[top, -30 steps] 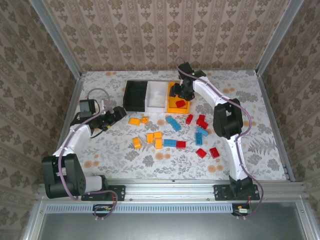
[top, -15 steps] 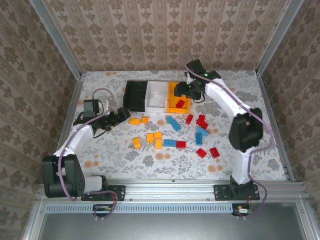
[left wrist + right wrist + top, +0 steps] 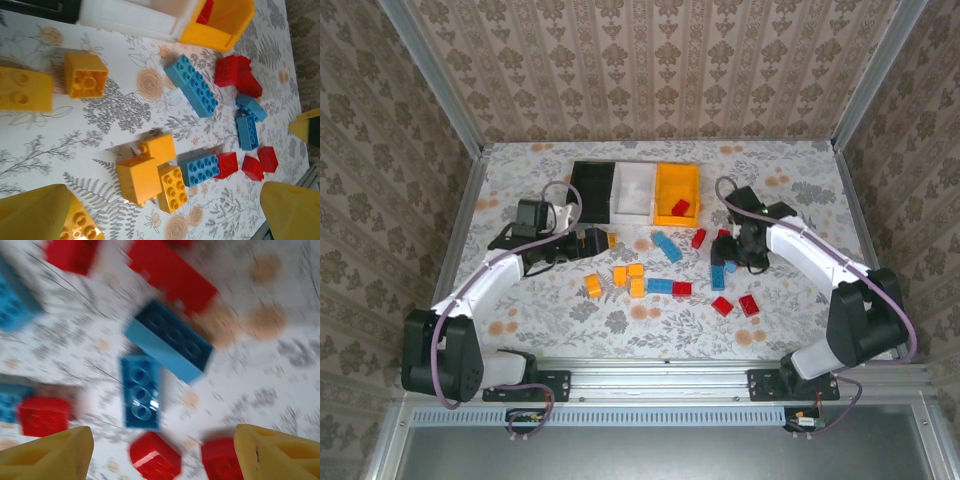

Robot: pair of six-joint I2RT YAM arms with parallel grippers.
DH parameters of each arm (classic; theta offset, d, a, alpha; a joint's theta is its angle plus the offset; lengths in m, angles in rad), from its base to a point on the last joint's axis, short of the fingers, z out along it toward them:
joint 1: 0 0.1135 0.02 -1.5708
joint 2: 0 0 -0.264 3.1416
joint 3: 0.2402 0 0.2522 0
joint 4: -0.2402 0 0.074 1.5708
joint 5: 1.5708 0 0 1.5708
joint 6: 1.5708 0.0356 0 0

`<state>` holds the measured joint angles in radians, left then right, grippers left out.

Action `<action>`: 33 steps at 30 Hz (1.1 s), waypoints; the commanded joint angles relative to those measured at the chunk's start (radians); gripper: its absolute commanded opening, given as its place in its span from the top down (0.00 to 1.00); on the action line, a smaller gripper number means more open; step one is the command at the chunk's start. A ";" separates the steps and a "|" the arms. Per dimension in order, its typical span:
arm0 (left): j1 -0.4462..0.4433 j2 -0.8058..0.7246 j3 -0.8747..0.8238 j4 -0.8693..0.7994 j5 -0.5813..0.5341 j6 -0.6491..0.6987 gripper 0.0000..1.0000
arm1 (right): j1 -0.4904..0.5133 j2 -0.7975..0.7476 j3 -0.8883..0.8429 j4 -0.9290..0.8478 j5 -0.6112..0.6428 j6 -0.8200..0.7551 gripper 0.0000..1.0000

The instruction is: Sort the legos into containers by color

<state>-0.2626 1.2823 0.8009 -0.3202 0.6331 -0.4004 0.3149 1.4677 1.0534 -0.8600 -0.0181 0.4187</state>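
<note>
Top external: black bin [image 3: 590, 186], white bin [image 3: 635, 186] and orange bin [image 3: 677, 183] in a row at the far side. The right gripper [image 3: 724, 264] hangs over the blue cluster [image 3: 722, 270]; the left gripper [image 3: 588, 242], wide and empty, sits by the yellow bricks [image 3: 594, 286]. Right wrist, blurred: jaws apart, empty. The small blue brick [image 3: 141, 392] lies ahead between them, long axis crosswise to the closing line. Right arm nearer.

Black bin [image 3: 578, 195], white bin [image 3: 634, 195] and orange bin [image 3: 675, 180] stand side by side at upper centre. One red brick [image 3: 681, 208] lies in the orange bin. Loose red, blue and yellow-orange legos [image 3: 666, 246] are scattered mid-frame below.
</note>
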 commanded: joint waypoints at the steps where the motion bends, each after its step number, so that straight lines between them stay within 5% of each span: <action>1: -0.017 -0.001 0.018 -0.029 0.016 0.040 0.00 | -0.040 -0.063 -0.082 0.006 0.018 0.041 0.24; 33: -0.024 -0.007 0.021 -0.059 0.016 0.060 0.00 | -0.119 -0.021 -0.346 0.186 -0.114 0.077 0.37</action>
<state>-0.2810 1.2827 0.8009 -0.3668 0.6334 -0.3687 0.2005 1.4353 0.7269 -0.6884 -0.1020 0.4782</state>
